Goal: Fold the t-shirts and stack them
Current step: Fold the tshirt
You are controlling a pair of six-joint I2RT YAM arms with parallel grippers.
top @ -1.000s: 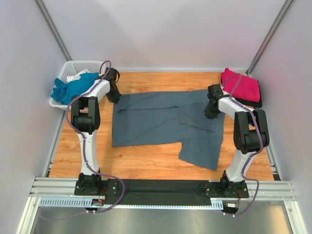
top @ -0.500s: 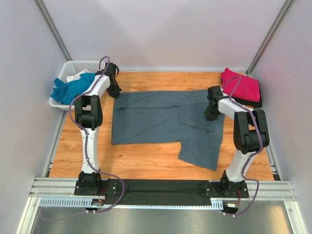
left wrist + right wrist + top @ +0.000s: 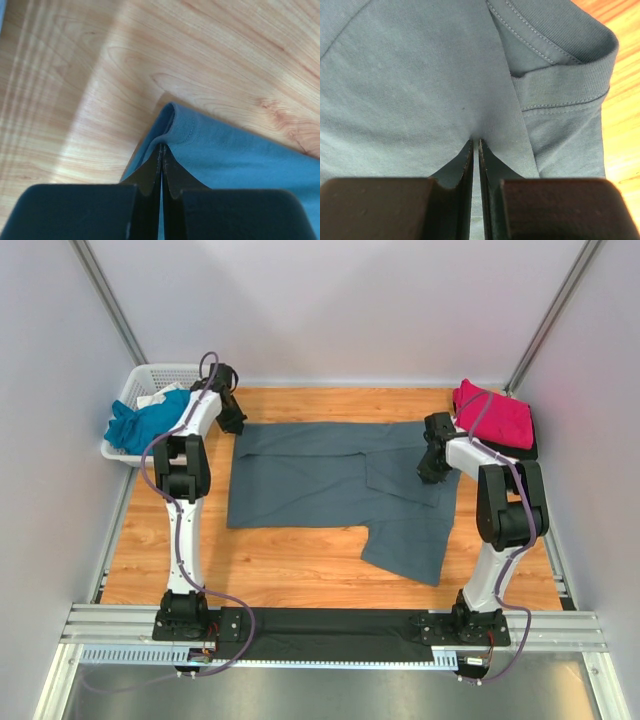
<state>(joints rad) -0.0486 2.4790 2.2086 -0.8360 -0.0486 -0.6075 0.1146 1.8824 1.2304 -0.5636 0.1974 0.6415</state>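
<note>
Grey t-shirt [image 3: 320, 475] lies spread on the table [image 3: 300, 560], its corner pinched tight between the left gripper's [image 3: 162, 152] jaws and a fold beside the collar [image 3: 560, 87] squeezed between the right gripper's [image 3: 475, 145] jaws — lift both together, slowly, so nothing slips.

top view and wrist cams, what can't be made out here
In the basket, top view: contents covered by the teal tee.
Under the pink tee, top view: a dark layer, mostly covered, unidentifiable.
Right wrist view: the grey tee's outline, cut off by frame edges.
</note>
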